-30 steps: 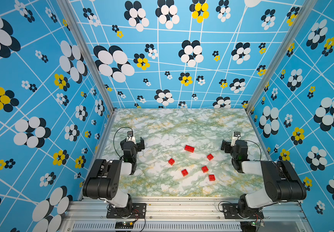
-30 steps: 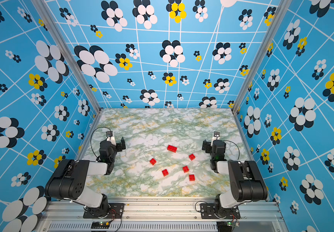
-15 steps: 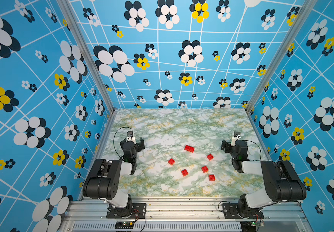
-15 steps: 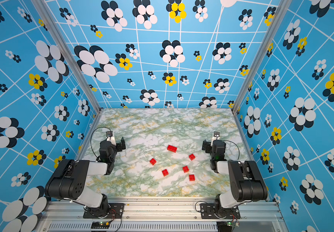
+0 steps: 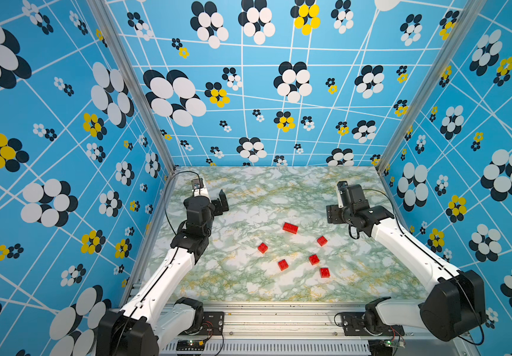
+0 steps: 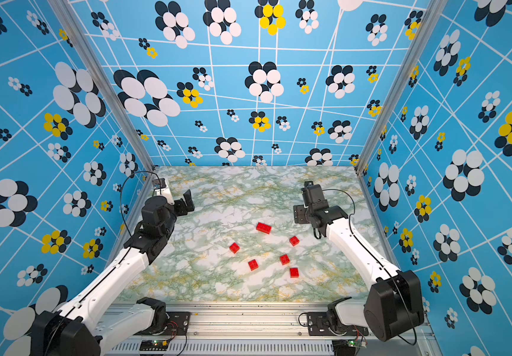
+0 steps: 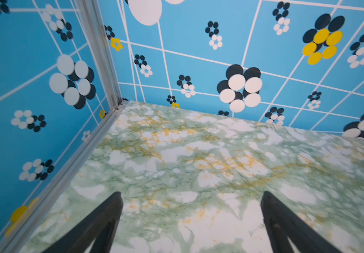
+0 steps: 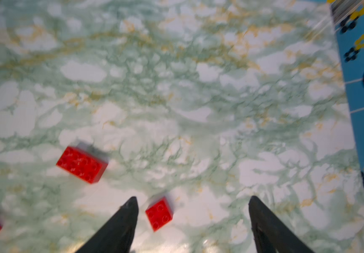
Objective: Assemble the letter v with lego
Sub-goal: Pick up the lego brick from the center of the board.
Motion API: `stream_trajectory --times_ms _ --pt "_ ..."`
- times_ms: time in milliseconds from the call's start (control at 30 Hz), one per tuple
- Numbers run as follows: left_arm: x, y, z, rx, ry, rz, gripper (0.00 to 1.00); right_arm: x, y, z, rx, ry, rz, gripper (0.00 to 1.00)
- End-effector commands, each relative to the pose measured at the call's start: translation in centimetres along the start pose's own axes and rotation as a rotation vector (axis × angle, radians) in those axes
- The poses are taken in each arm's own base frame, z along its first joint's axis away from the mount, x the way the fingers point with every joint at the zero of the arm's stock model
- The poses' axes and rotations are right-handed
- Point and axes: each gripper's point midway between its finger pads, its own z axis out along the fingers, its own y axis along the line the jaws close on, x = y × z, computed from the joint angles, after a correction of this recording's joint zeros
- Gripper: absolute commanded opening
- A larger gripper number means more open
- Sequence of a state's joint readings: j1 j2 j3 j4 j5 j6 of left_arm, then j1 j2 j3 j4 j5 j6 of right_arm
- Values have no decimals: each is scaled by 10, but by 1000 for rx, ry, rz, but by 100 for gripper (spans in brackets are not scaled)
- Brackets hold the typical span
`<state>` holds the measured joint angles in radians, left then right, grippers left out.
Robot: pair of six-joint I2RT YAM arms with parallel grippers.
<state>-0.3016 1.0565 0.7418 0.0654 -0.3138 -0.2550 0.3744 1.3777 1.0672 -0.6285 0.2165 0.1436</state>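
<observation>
1. The left gripper [image 7: 191, 193] is seen spread wide with nothing between its jaws, above the bare tabletop [image 7: 198, 153] near the far left corner.
2. The right gripper [image 8: 193, 198] is parted and empty. In the blurred wrist view, one of the small bricks [image 8: 159, 213] lies loose just beside a finger [image 8: 121, 219].
3. The lego, glossy red and studded, is scattered unjoined around the tabletop's middle. A longer brick [image 5: 290, 228] lies farthest back and five small ones nearer the front edge.
4. Blue flowered walls [image 5: 248, 92] enclose three sides.

Six lego [image 5: 283, 264] pieces lie apart mid-desk [image 5: 248, 191], longer brick [image 5: 290, 227] rearmost, left hand [image 7: 190, 193] and right hand [image 8: 193, 198] flanking farther back.
</observation>
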Motion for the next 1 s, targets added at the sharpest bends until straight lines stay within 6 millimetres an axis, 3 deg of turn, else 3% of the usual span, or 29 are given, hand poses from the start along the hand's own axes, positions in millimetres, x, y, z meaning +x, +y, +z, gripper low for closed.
stream_trajectory --times_ms 0,100,267,567,767,967 --pt "82 -12 -11 -11 293 -16 98 75 13 9 -54 349 -56 73" --pt "97 -42 -20 50 355 12 99 86 23 19 -100 420 -89 68" --pt "108 -58 -23 73 396 55 100 89 29 35 -138 473 -207 72" --pt "110 -64 -17 84 396 44 99 74 40 64 -160 480 -252 67" --pt "113 -62 -21 84 407 45 99 74 39 81 -172 516 -232 56" --pt "115 -59 -23 82 403 34 99 76 32 90 -166 532 -203 55"
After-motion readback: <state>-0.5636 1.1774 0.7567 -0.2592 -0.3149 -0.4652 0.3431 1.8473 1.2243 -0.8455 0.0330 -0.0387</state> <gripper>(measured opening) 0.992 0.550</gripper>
